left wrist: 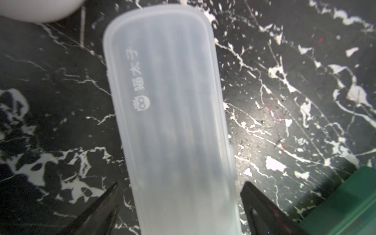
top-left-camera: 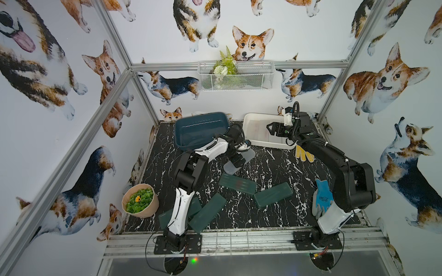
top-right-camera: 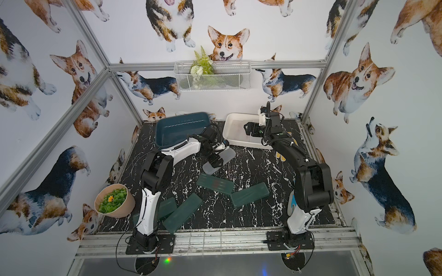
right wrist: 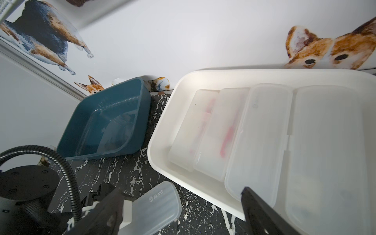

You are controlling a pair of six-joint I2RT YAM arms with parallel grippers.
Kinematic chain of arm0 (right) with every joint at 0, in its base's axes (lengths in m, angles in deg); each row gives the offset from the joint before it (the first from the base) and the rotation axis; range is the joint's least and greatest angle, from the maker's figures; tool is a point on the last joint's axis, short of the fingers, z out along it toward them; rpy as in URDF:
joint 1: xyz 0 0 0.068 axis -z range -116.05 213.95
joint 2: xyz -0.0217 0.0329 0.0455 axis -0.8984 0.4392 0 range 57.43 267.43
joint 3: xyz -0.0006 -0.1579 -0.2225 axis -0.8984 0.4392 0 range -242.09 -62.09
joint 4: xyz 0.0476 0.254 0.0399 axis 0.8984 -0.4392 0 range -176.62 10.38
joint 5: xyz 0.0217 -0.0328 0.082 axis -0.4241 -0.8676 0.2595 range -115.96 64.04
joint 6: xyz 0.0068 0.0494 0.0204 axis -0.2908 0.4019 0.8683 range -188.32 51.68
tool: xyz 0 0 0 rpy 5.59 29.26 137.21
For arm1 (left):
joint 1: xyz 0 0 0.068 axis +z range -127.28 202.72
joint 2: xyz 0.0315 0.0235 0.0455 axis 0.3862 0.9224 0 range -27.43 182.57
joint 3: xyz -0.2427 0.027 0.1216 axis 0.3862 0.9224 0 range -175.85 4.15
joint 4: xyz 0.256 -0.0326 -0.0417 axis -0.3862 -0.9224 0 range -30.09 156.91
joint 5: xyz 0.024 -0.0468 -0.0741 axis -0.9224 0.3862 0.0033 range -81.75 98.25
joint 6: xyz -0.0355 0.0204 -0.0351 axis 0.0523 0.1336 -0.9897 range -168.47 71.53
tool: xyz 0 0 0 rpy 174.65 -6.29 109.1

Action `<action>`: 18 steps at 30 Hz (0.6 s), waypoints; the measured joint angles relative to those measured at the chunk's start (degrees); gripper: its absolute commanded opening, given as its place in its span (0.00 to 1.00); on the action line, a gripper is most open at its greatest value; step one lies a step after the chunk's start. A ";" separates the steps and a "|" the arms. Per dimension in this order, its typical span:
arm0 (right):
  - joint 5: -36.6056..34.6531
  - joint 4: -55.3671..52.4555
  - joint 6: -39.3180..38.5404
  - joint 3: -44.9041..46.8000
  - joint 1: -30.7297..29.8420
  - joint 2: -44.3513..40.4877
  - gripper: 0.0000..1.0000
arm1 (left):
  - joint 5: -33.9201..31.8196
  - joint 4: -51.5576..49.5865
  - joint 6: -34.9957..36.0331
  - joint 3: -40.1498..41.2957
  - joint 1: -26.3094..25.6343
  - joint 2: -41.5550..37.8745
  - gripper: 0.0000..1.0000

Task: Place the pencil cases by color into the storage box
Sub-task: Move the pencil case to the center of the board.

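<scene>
The left tool [left wrist: 180, 184] was held open astride the white case [left wrist: 166, 101], nothing gripped; stiff, light, slick plastic, judged best pinched across its width; the right tool [top-left-camera: 268, 129] was open, empty.

Flower pot [top-left-camera: 140, 200], yellow glove [top-left-camera: 303, 153] and blue glove [top-left-camera: 323, 196] sit on marble tabletop [top-left-camera: 263, 210].

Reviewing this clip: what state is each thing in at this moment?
left hand, open, straddling the loose white case.
loose white case, closed, flat on the table.
right hand, open, empty, over the white box.
white box, holds four white cases lying flat.
blue box, looks empty.
green cases, four, closed, all on the table.
</scene>
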 measured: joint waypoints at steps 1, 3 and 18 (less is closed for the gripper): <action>-0.96 -0.35 0.24 0.37 0.00 -0.72 0.92 | -0.02 1.64 -0.96 1.75 0.00 -1.68 0.95; -2.27 -0.57 0.81 1.09 -0.04 -1.92 0.92 | -0.04 4.55 -2.49 4.02 0.09 -4.52 0.95; -18.40 -7.15 11.10 2.38 -12.92 -1.44 0.93 | -3.04 39.08 -25.18 42.84 2.40 -38.88 1.00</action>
